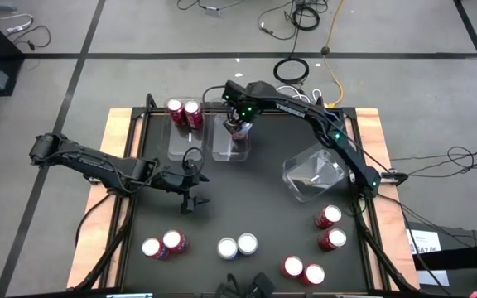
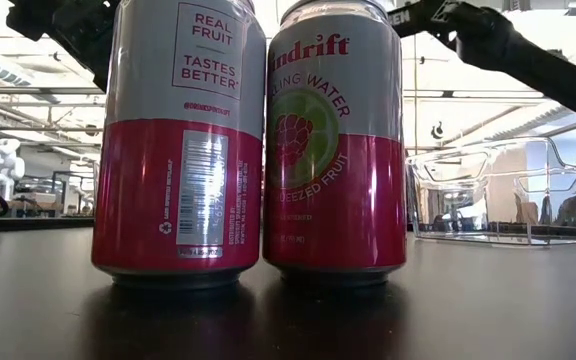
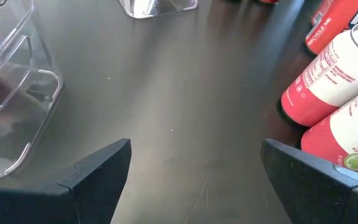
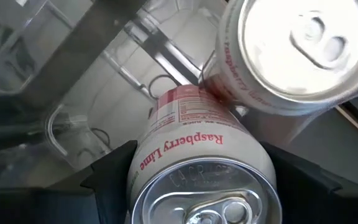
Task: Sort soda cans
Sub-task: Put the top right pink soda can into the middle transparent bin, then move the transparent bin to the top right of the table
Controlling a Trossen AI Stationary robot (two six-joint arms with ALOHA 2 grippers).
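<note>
High view shows the black table point(image 1: 247, 215) with the right arm reaching to the far middle, where the right gripper point(image 1: 238, 128) hangs over the second of two clear bins point(image 1: 228, 145) and is clamped on a soda can point(image 4: 201, 168); in the right wrist view the fingers sit against that can's sides just below its top. The left bin point(image 1: 178, 141) beside it already holds two red cans point(image 1: 184, 112), and a third clear bin point(image 1: 315, 175) lies tipped at the right. The left gripper point(image 1: 190, 197) waits near the table's middle with its fingers spread wide and nothing between them. Eight more cans stand in pairs along the near edge: one pair at the left point(image 1: 162, 244), two silver-topped ones point(image 1: 237, 246) in the middle, and four red ones point(image 1: 317, 244) at the right. Judged from their look, the cans are stiff but thin-walled and smooth, likely to slip or dent under a hard squeeze; a grip across the upper body, as now, seems soundest. Each is a small cylinder, some with a pale upper band over a raspberry-red lower body, all with a bright silver lid and pull tab.
</note>
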